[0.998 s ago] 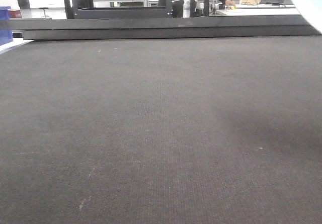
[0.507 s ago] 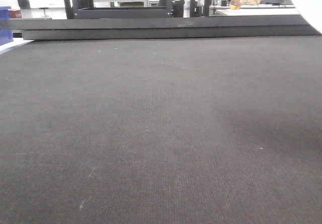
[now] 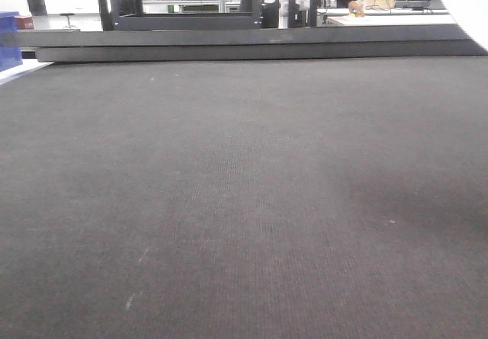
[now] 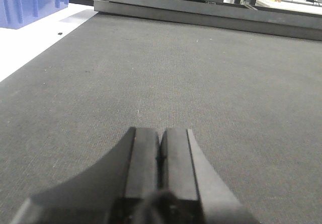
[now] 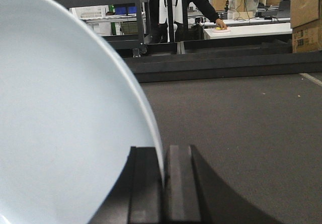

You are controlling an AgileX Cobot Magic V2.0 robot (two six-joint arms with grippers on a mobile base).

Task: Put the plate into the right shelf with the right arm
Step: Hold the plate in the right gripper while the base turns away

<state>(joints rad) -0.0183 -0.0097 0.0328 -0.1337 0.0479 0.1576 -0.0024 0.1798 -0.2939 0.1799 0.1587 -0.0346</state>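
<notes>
Plate (image 5: 65,113) is up on edge, filling the left of the right wrist view. Its rim is pinched between the fingers of the right tool (image 5: 164,176), and the plate fans up and to the left from that grip. From the front only a pale sliver shows, top right corner, in the same spot as a second ago, so the plate has held its place.

The change is in the background: the person (image 5: 188,2) has slid a hand a touch further right along the far white table.

Below, the dark worktop (image 3: 229,187) offers broad open mat, running back to a raised dark ledge (image 3: 252,49) at its far edge, with a soft shadow on the right side.

Left tool (image 4: 160,143) sits low over the mat, fingers pressed together. A blue bin (image 4: 30,2) stands off the mat's left edge on a white strip, well apart from that tool.
</notes>
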